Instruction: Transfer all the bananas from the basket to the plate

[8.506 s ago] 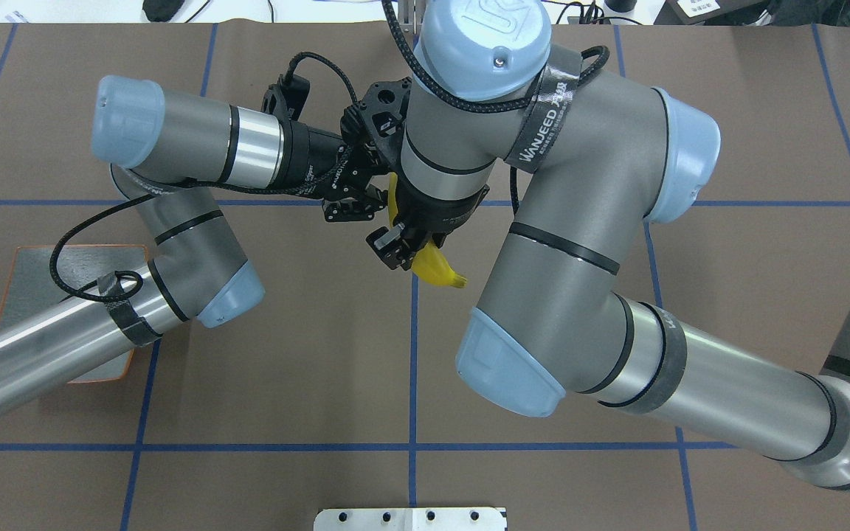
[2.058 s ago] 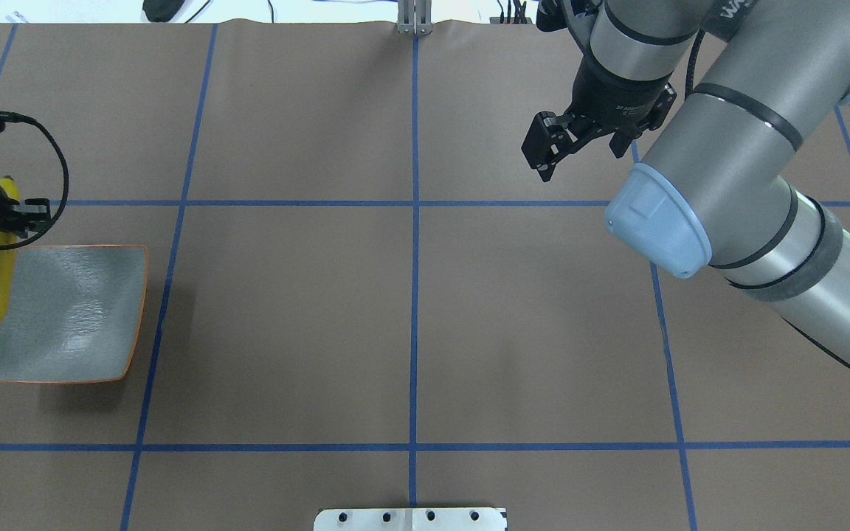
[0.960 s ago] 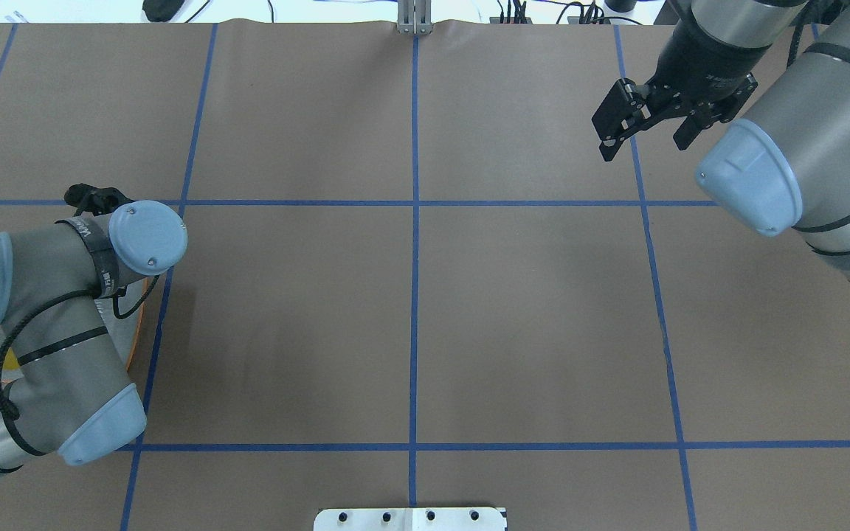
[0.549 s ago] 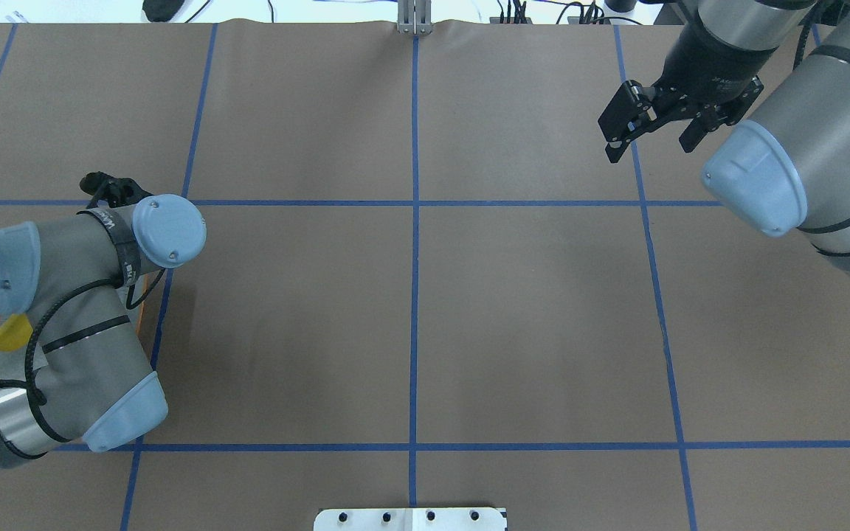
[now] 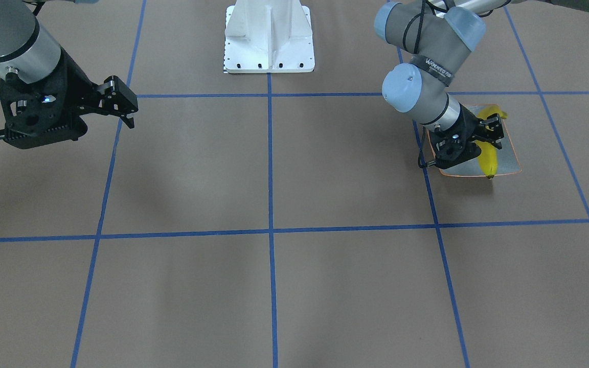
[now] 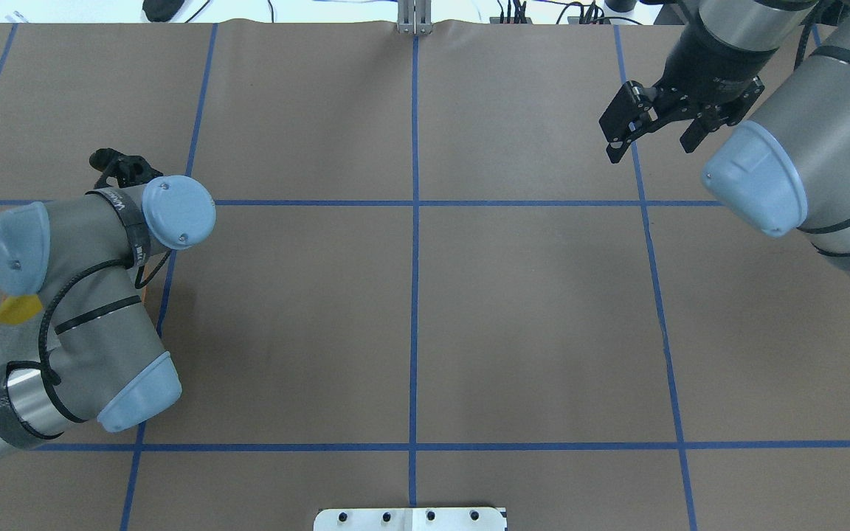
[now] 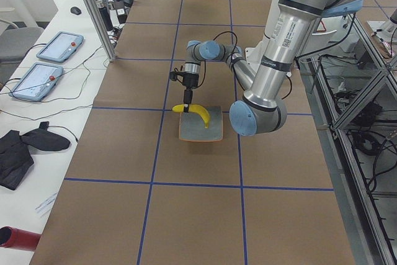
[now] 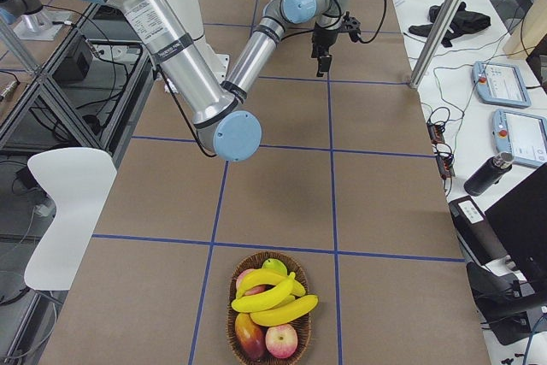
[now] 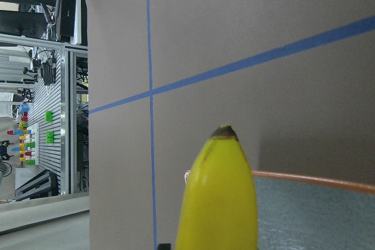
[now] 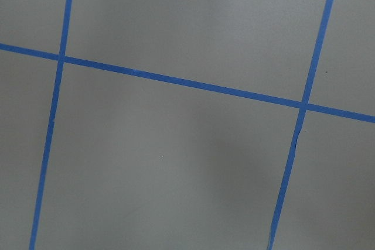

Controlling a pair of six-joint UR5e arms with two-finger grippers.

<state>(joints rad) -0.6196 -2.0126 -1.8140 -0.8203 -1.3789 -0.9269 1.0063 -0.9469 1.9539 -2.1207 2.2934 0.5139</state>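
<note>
Presently the left pincer point(image 5: 491, 133) is pinching one banana point(image 5: 488, 158) near its middle and holds it low over the plate point(image 5: 508, 153), which sits at the robot's left end of the tabletop point(image 6: 410, 295). Whether the fruit already touches the glazed surface cannot be told from these views. In the front-facing view the banana spans almost the whole plate, with its far tip at or just past the orange rim. The step in hand is therefore judged to be placement and release. To do it well, shift the fruit toward the plate centre before letting go, and if possible turn it along the diagonal so that neither tip overhangs. Lower until the curved belly rests on the dish — the surface looks glossy, so a drop from height would likely make the fruit slide or rock. Spread the fingers only once the fruit is supported, then lift straight up so that the pads do not drag it sideways. The right pincer point(image 6: 652, 147) hangs spread and empty above the opposite end of the tabletop. The other bananas point(image 8: 267, 297) lie in the wicker basket point(image 8: 229, 322) among other fruit — most of the task appears to be outstanding.
</note>
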